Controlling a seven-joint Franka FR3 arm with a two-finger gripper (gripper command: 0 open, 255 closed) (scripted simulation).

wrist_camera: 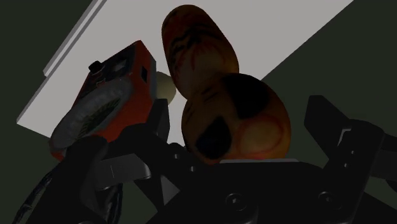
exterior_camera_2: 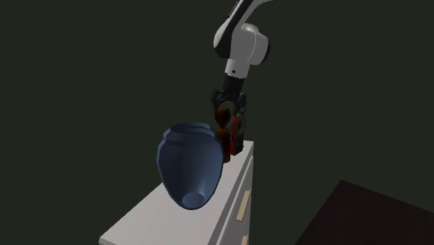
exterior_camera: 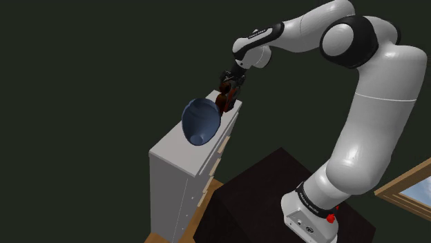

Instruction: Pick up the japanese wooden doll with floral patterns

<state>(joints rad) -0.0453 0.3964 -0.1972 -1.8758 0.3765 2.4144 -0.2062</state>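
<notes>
Parted jaws flank orange doll

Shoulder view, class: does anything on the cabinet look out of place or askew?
The blue vase on the white cabinet looks odd: it is tipped well off upright, with its narrow end's underside showing in the second exterior view.

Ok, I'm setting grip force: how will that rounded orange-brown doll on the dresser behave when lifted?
The doll looks rigid and smooth; its rounded head between the fingers of the open gripper could slip or pivot. Tall and narrow, it probably tips if nudged, toward the red device beside it.
</notes>
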